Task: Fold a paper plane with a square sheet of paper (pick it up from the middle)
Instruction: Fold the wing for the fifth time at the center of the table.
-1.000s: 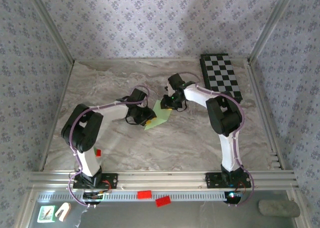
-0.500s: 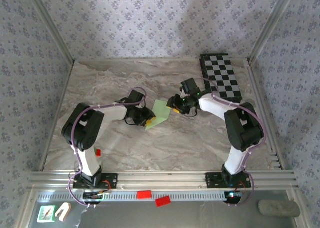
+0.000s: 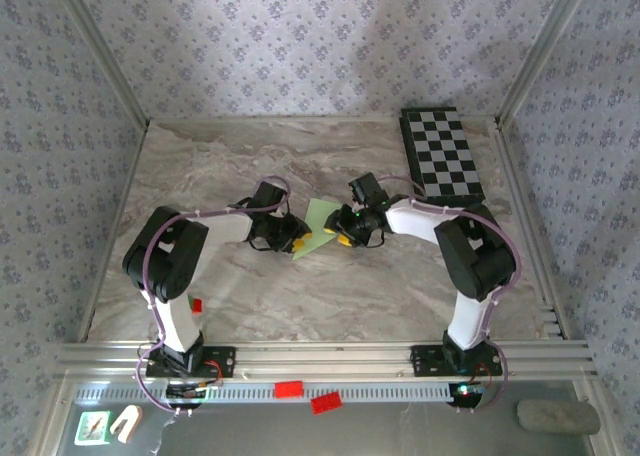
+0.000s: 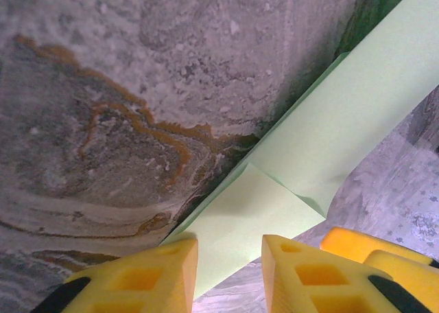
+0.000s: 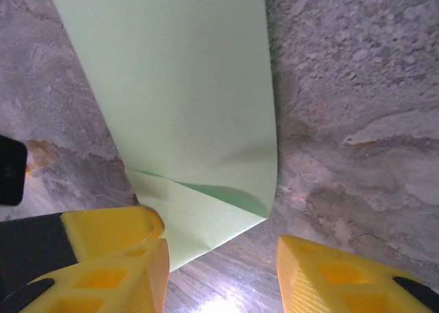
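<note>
Lying mid-counter, stretched 1 to 7 o'clock: light-green square sheet of paper, folded over, one flap curled

Near the middle of the worktop, the square sheet of paper, lying flat with one layer folded over another. At its near-left tip, the left pincer, fingers parted either side of that tip. At its near-right edge, the right pincer, fingers wide apart astride a corner. Both pincers close beside each other. Far back right, well apart from both, a board near the worktop's rear edge.
</note>
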